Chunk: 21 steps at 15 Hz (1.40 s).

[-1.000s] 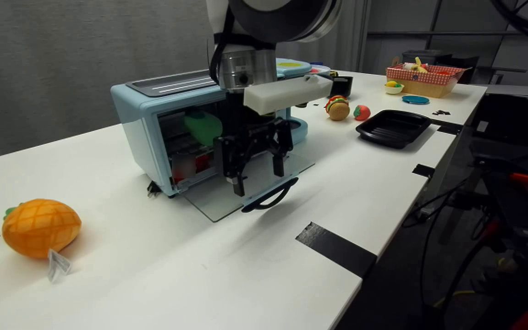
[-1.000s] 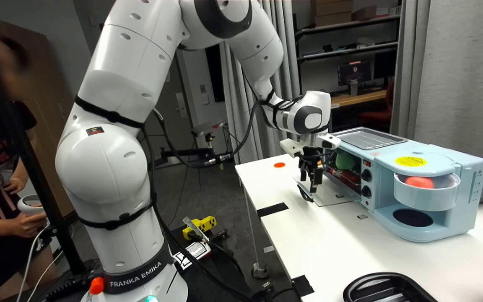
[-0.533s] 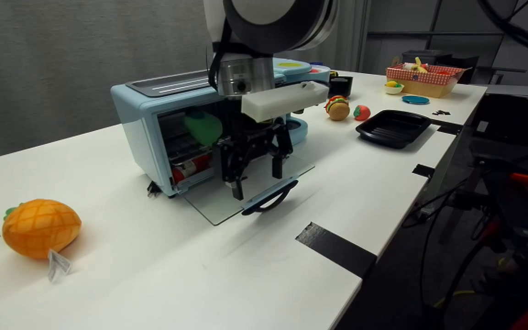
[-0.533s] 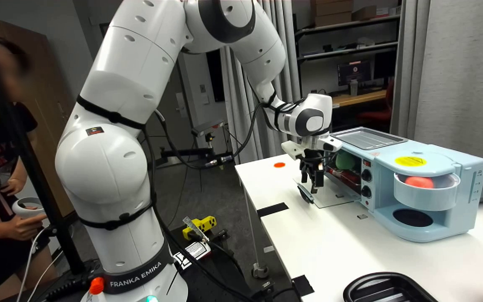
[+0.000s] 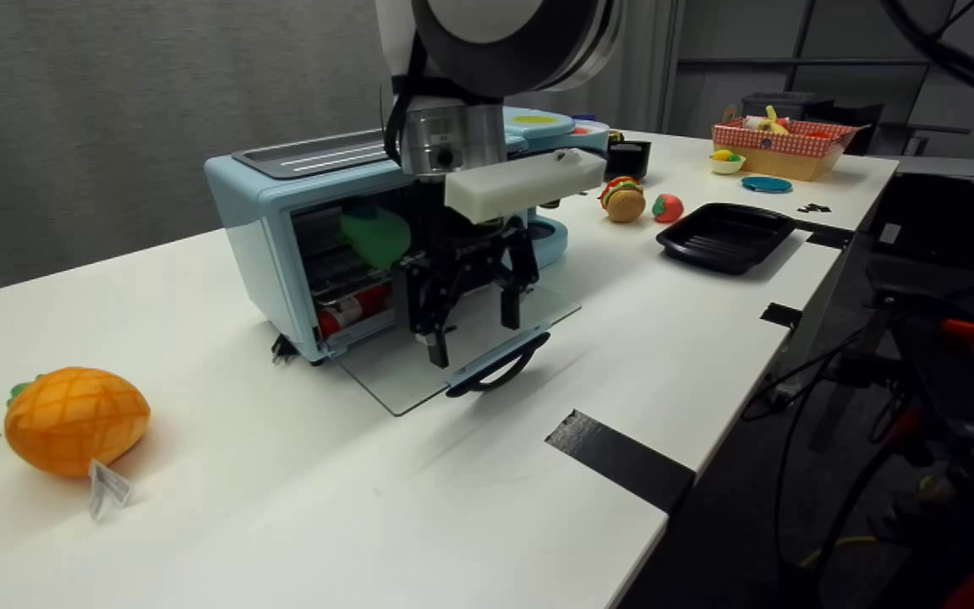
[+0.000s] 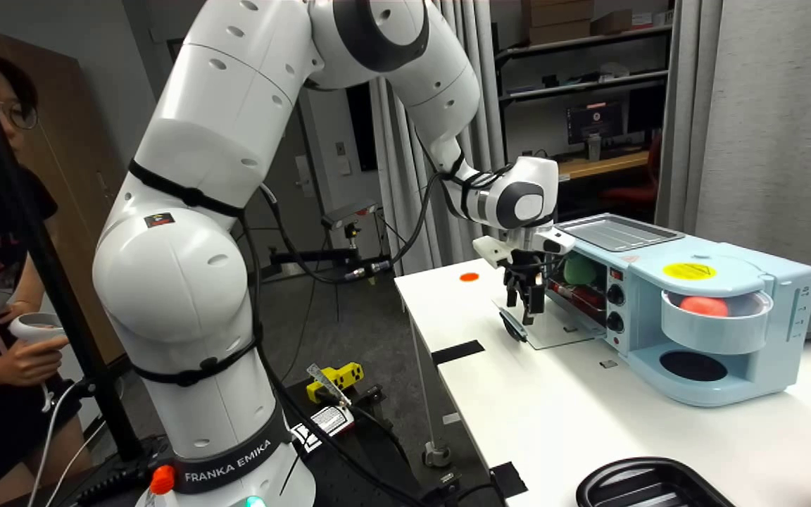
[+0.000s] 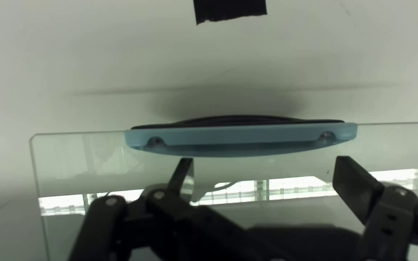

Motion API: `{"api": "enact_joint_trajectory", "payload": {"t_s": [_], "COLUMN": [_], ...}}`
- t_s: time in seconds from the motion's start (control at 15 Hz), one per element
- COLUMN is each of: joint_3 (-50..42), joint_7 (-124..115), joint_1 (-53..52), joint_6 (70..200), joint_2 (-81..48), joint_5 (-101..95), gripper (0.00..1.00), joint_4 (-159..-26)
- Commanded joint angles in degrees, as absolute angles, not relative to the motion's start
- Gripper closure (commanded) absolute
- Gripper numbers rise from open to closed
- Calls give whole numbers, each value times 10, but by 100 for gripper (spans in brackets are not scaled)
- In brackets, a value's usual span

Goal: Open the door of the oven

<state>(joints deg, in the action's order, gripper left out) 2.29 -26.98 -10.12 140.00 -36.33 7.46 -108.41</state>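
The light blue oven (image 5: 242, 228) stands on the white table and also shows in an exterior view (image 6: 722, 260). Its glass door (image 5: 394, 376) is swung down, close to level above the table; it also shows in an exterior view (image 6: 560, 329). In the wrist view the door's light blue strip (image 7: 241, 136) and dark handle (image 7: 238, 119) lie just beyond my fingertips. My gripper (image 5: 474, 333) points down over the glass, on the oven side of the handle. The fingers (image 7: 263, 163) are wide apart with nothing between them. I cannot tell whether the fingertips touch the glass.
A green thing (image 5: 375, 237) and a red item (image 5: 353, 311) are inside the oven. An orange plush pineapple (image 5: 77, 420) lies near the oven. A black tray (image 5: 728, 237), toy burger (image 5: 622, 200), strawberry (image 5: 668, 208) and basket (image 5: 791, 152) are farther along the table.
Over the first half second my gripper moved down a little and the door's handle edge dropped slightly with it. Since then the arm and door have stayed still.
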Motion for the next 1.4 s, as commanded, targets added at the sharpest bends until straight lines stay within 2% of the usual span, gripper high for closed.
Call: {"api": "enact_joint_trajectory", "payload": {"t_s": [0.0,0.53,1.33], "joint_3": [0,-39,-47], "joint_7": [-291,-352,-422], "joint_1": [-122,-164,-188], "joint_6": [1407,1400,1413], "joint_2": [-352,-353,-318], "joint_5": [63,9,-45], "gripper": [0,0,0], "joint_4": [-1092,-1085,-1098]}}
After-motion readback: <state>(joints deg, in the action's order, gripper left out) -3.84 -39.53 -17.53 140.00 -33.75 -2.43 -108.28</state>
